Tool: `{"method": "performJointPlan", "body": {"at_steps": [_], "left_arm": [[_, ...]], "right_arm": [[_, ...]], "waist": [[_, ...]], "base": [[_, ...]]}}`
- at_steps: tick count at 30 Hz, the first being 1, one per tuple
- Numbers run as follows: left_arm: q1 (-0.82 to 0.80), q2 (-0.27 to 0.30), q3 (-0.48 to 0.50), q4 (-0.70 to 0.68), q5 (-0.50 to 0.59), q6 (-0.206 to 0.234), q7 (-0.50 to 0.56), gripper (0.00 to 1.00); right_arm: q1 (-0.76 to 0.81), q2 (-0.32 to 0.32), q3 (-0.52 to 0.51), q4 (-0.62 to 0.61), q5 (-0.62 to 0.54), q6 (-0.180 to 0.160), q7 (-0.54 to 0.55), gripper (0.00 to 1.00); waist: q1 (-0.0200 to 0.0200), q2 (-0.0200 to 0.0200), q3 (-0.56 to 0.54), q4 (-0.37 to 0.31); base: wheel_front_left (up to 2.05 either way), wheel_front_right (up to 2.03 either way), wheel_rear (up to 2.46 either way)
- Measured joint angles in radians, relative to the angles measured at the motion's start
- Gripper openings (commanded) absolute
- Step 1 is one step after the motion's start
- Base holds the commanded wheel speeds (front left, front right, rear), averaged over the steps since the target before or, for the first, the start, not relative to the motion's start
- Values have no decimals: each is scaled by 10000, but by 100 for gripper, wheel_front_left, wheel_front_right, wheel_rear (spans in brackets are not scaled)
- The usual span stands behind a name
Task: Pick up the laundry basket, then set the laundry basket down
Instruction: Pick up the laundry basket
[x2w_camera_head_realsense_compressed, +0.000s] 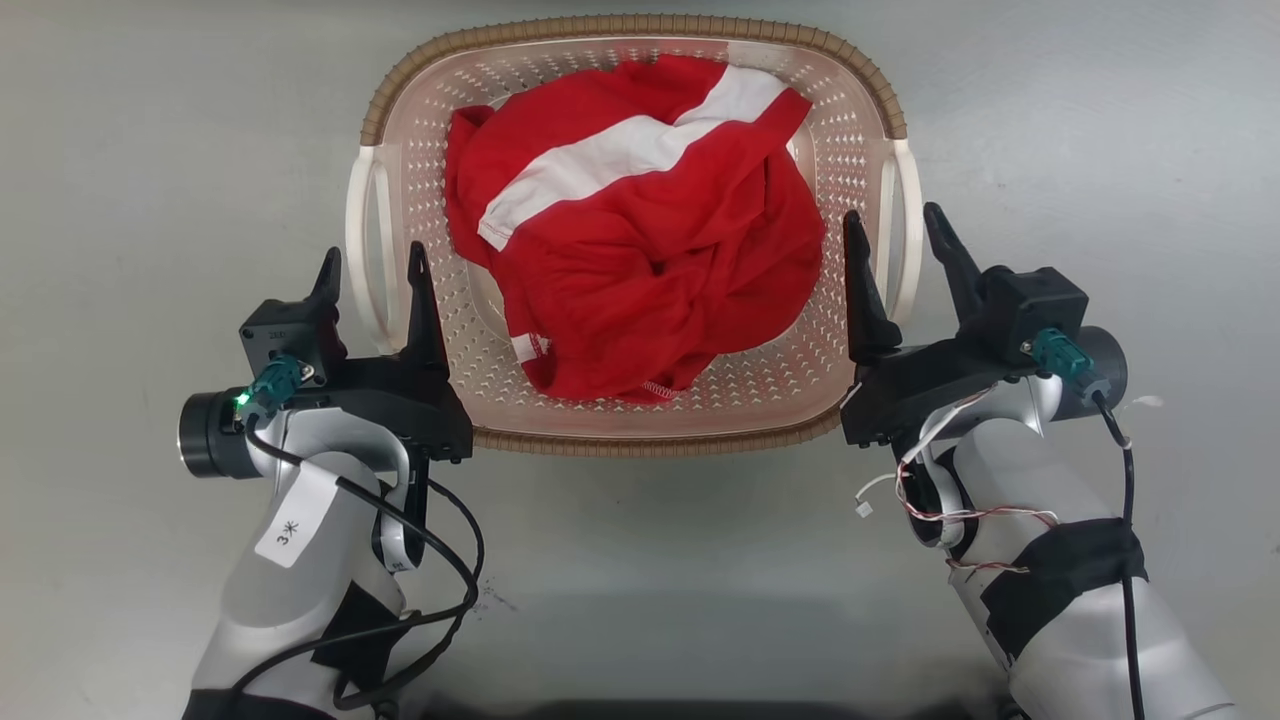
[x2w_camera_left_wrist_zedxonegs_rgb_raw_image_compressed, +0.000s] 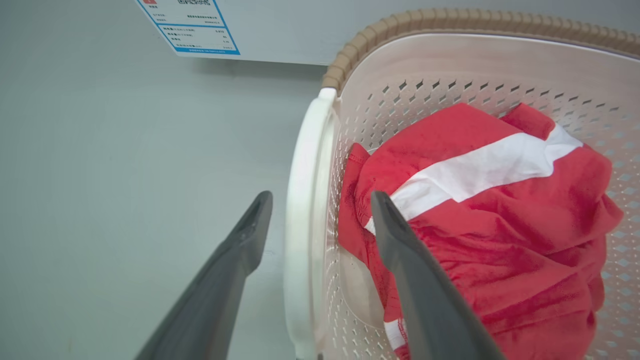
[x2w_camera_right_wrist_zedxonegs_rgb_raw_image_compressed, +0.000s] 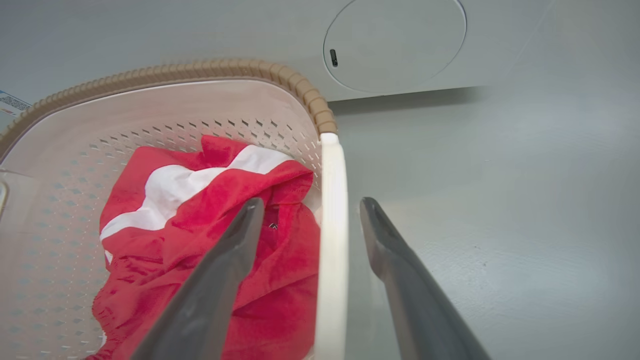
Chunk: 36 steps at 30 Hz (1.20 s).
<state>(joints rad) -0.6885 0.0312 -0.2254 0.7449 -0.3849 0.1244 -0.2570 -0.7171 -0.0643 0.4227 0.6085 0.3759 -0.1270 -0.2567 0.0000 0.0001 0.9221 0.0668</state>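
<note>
Hands nearest the robot: the left hand (x2w_camera_head_realsense_compressed: 372, 255) stands released, its two fingers spread to either side of the white left handle (x2w_camera_head_realsense_compressed: 360, 230). The outer finger is over the floor (x2w_camera_head_realsense_compressed: 150, 150) and the inner finger is inside the basket wall. The right hand (x2w_camera_head_realsense_compressed: 893, 215) is likewise released astride the right handle (x2w_camera_head_realsense_compressed: 908, 230). In both wrist views the handle runs up the gap closer to the outer finger, with no squeeze visible.

The laundry basket (x2w_camera_head_realsense_compressed: 640, 25) stands on the grey floor between the two hands, its near rim level with the wrists. A red garment (x2w_camera_head_realsense_compressed: 640, 280) with a white band is heaped inside, below the brown rim and just beside each inner finger.

Open floor lies on the left, the right and the near side of the basket. The head view cuts off at the far rim. The left wrist view shows a pale panel just beyond that rim, carrying a blue-edged label (x2w_camera_left_wrist_zedxonegs_rgb_raw_image_compressed: 187, 25) whose print is too small to read. The right wrist view shows a round hatch (x2w_camera_right_wrist_zedxonegs_rgb_raw_image_compressed: 395, 45) in the same pale surface, with a strip of floor between it and the basket corner.
</note>
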Motion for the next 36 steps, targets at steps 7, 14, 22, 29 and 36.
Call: {"method": "performJointPlan", "body": {"at_steps": [7, 14, 22, 29, 36], "left_arm": [[-213, -2, -29, 456, -2, 0, 0, 100], [-561, -6, -412, 803, -222, 0, 0, 100], [-870, 90, -732, 1335, -479, 84, -2, 0], [-1002, 201, -1083, 1659, -773, 77, -17, 0], [-1032, 182, -1532, 1910, -1158, 77, -15, 0]], "right_arm": [[-227, -2, 291, 176, 226, 0, 0, 100], [-252, -8, 623, 437, 706, -4, 0, 89], [-353, -44, 786, 807, 1024, -50, -10, 31], [-608, -107, 918, 1202, 1396, -52, -48, 0], [-718, -132, 1081, 1651, 1768, -52, -40, 0]], "waist": [[0, 0, 184, -20], [0, -1, 240, -53], [-1, -2, 227, -102], [-2, -2, 199, -139], [-1, -1, -19, -161]], "base": [[0, 0, 0], [0, 0, 0], [0, 0, 0], [0, 0, 0], [0, 0, 0]]}}
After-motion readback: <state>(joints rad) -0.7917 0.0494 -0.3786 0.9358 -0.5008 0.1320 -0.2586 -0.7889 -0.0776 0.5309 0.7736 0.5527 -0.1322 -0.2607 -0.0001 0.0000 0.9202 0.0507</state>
